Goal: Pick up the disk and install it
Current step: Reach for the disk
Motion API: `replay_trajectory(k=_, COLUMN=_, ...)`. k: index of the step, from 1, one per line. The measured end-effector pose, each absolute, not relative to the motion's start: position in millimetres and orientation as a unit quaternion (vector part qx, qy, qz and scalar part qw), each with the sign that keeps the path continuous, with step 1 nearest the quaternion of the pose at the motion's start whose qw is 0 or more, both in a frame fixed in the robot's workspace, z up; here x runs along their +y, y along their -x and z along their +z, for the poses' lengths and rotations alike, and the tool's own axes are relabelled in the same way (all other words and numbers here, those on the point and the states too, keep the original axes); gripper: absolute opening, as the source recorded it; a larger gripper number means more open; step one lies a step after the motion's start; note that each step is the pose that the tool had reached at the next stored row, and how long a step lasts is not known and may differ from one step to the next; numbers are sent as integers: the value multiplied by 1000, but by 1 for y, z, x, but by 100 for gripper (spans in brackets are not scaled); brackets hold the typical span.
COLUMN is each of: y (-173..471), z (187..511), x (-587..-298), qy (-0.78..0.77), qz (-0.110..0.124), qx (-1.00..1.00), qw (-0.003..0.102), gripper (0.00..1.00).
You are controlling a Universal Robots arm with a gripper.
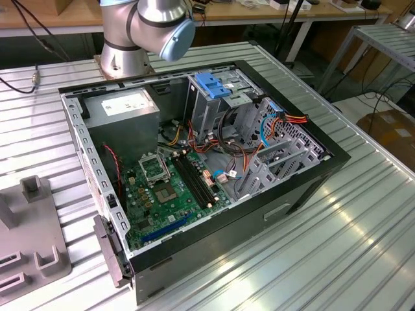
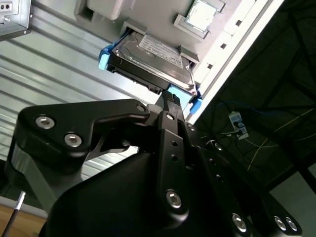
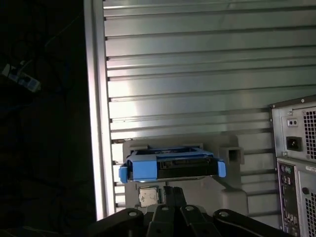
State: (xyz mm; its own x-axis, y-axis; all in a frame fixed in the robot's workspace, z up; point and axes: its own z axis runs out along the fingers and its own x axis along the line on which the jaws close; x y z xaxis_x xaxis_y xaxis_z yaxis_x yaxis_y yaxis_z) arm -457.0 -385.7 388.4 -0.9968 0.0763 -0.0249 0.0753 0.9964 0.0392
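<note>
Disk (image 3: 170, 165) sits in a grey holder (image 3: 232, 197) on the ribbed metal table (image 3: 197, 74), near the table's edge, upright, blue rail framing its dark body. Second wrist view: label face of the disk showing, blue rail ends at both corners. Small square chip (image 3: 147, 196) lies in a pocket of the same holder, just beside the disk. Gripper (image 2: 172, 101) is right at the disk's near edge, its tip meeting the blue rail; it is not clamped on the disk. Rear panel of the computer case (image 3: 296, 163) stands near the holder in the first wrist view, apart from it. Exterior view: case lies on its side, lid off, green motherboard (image 1: 172, 188) exposed, drive cage with blue latch (image 1: 213, 84) at the far end. Arm base (image 1: 123, 55) stands on the table behind the case.
</note>
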Motion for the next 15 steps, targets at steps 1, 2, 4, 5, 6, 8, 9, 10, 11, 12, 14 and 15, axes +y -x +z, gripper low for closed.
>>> replay_trajectory(k=1, y=460, z=387, x=-385, qy=-38, qz=15, qx=999, qw=13, gripper=10)
replay_trajectory(k=2, y=461, z=387, x=-384, qy=-38, qz=13, qx=999, qw=13, gripper=10)
replay_trajectory(k=4, y=463, z=385, x=-380, qy=-38, qz=8, qx=999, qw=13, gripper=10)
replay_trajectory(k=5, y=463, z=384, x=-379, qy=-38, qz=8, qx=999, qw=12, gripper=10)
replay_trajectory(k=6, y=464, z=384, x=-377, qy=-38, qz=8, qx=999, qw=12, gripper=10)
replay_trajectory(k=8, y=467, z=384, x=-377, qy=-38, qz=8, qx=999, qw=12, gripper=10)
replay_trajectory(k=9, y=467, z=384, x=-377, qy=-38, qz=8, qx=999, qw=12, gripper=10)
replay_trajectory(k=10, y=467, z=384, x=-377, qy=-38, qz=8, qx=999, qw=12, gripper=10)
replay_trajectory(k=11, y=467, z=384, x=-377, qy=-38, qz=8, qx=999, qw=12, gripper=10)
replay_trajectory(k=12, y=468, z=384, x=-377, qy=-38, qz=8, qx=999, qw=12, gripper=10)
replay_trajectory(k=14, y=468, z=384, x=-377, qy=-38, qz=8, qx=999, qw=12, gripper=10)
replay_trajectory(k=15, y=468, z=384, x=-377, qy=-38, qz=8, qx=999, qw=12, gripper=10)
